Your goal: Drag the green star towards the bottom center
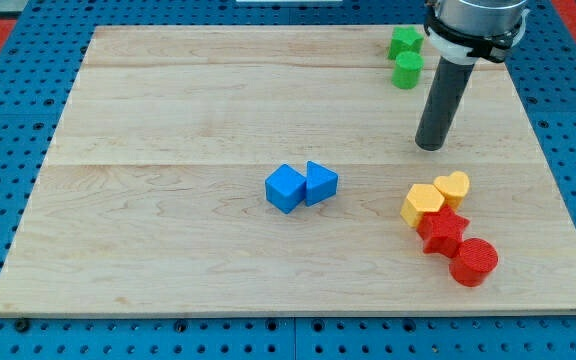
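The green star (403, 43) lies near the view's top right of the wooden board (168, 120). A green cylinder (406, 70) touches it just below. My tip (429, 147) rests on the board below and slightly right of the green cylinder, clear of both green blocks. The dark rod rises from it toward the view's top right.
A blue cube (285, 188) and a blue triangular block (320, 183) touch near the middle. At the right, a yellow hexagon (422, 204), a yellow heart (453, 187), a red star (444, 232) and a red cylinder (474, 262) cluster together.
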